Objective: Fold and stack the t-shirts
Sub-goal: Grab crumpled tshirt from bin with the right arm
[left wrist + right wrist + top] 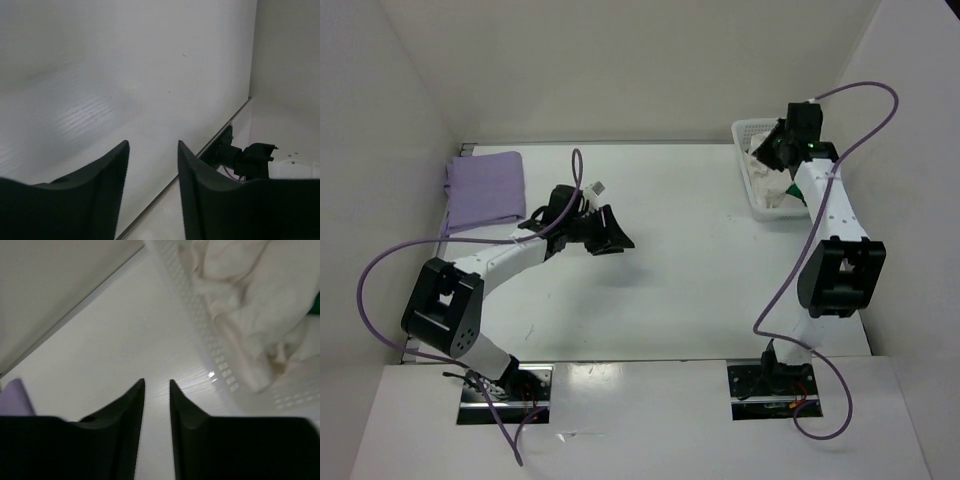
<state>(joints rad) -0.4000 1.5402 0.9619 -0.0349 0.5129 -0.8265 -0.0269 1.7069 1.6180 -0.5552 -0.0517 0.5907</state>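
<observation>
The lavender t-shirt lies folded at the table's far left; its corner shows in the right wrist view. The cream t-shirt lies crumpled in the white mesh basket at the far right, with a bit of the green t-shirt beside it. The right wrist view shows the cream shirt and a green sliver. My left gripper is open and empty over the table's middle. My right gripper hovers at the basket's left rim, narrowly open and empty.
White walls enclose the table at the back and both sides. The basket's perforated wall runs just right of my right fingers. A black mount with purple cable shows at the table's near edge in the left wrist view.
</observation>
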